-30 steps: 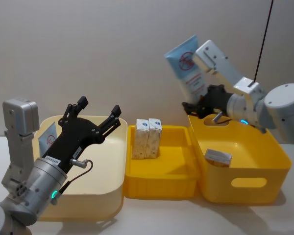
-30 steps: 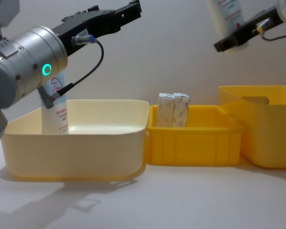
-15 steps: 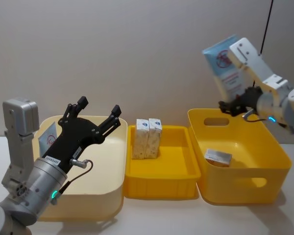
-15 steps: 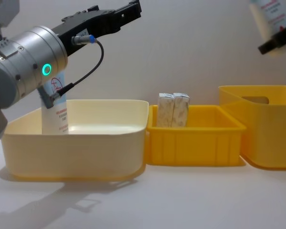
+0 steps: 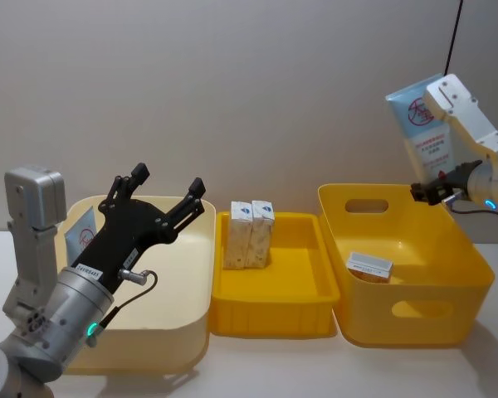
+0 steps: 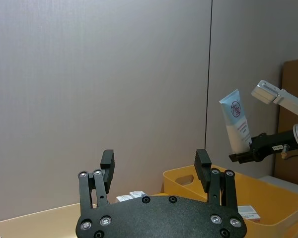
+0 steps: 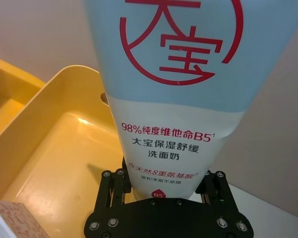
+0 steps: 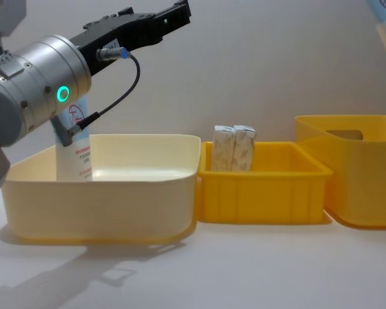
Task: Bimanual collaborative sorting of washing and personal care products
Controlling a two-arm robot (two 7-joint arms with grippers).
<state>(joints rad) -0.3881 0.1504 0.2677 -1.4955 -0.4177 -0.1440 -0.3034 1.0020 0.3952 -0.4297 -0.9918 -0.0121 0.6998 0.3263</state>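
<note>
Grey wall behind, white bench (image 5: 257,365) below, and three bins in a row across it. Our right tool (image 7: 164,196) is clenched on the cap end of a blue-and-white tube (image 5: 423,116), holding it upright and high above the far right edge of the deep yellow bin (image 5: 411,311). A small flat box (image 5: 369,265) lies inside that bin. Next over, two marbled cartons (image 5: 251,234) stand touching each other at the back of the shallow yellow tray (image 5: 270,315). Farther left, a second tube (image 8: 74,145) stands in the back corner of the cream tub (image 8: 103,206).

Our left tool (image 5: 162,195) hovers above the cream tub with its fingers spread and nothing between them.

We judge the step in hand to be carrying the held tube to its bin, most likely the deep yellow bin beneath it. To do it well we should keep the tube upright, since the grip is only on the narrow cap end and a tilt could let it swing. We should clear the rim of the bin by travelling high.
</note>
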